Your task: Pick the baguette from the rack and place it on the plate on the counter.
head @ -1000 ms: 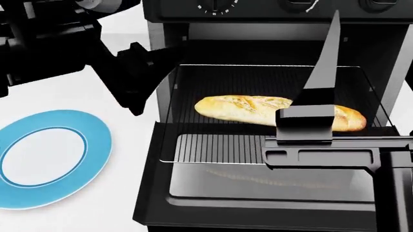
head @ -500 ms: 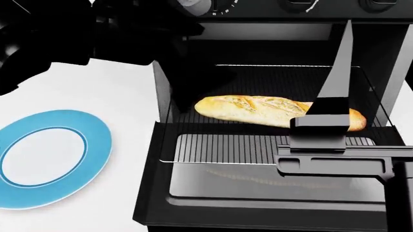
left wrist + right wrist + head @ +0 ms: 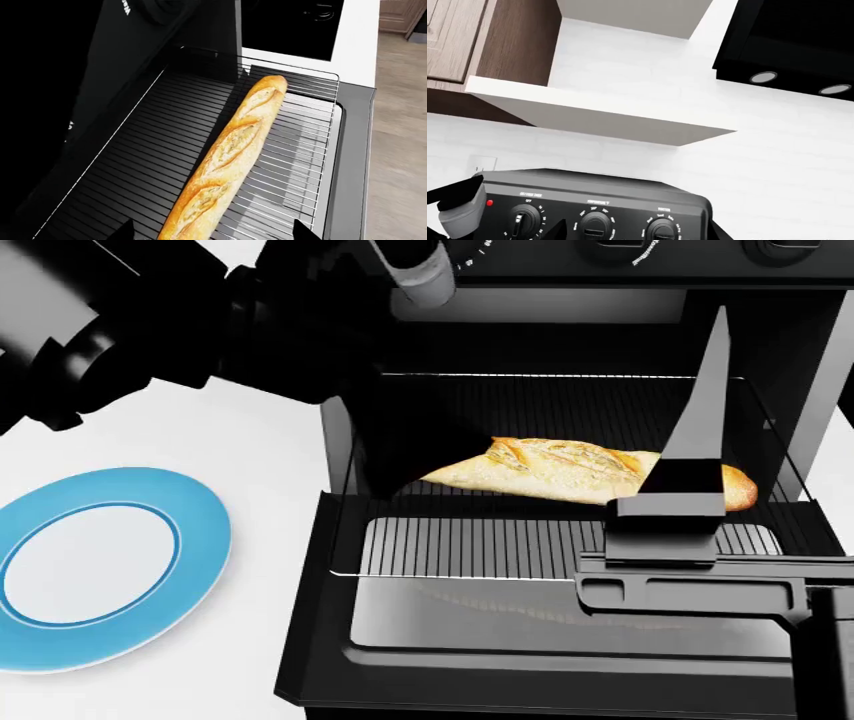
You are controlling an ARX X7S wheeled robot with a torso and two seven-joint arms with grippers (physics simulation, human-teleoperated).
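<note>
The golden baguette (image 3: 574, 470) lies across the dark wire rack (image 3: 467, 545), which is pulled partly out of the open oven. In the left wrist view the baguette (image 3: 233, 150) runs lengthwise away from the camera on the rack (image 3: 133, 165). My left gripper (image 3: 212, 232) is open, with one fingertip on each side of the loaf's near end and not closed on it. In the head view my left gripper (image 3: 414, 455) hides the loaf's left end. My right gripper (image 3: 714, 330) is open and empty, pointing up in front of the loaf's right end. The blue-rimmed plate (image 3: 94, 570) sits on the white counter (image 3: 254, 450) at the left.
The oven door (image 3: 534, 640) hangs open below the rack, with its glass panel facing up. The oven's left wall (image 3: 340, 440) is close beside my left arm. The right wrist view shows the oven's control knobs (image 3: 594, 225), a wall shelf (image 3: 594, 115) and a black hood (image 3: 787, 45).
My left arm has moved right and into the oven, and its open gripper now straddles the baguette's left end. My right arm has shifted slightly right. The baguette stays on the rack.
</note>
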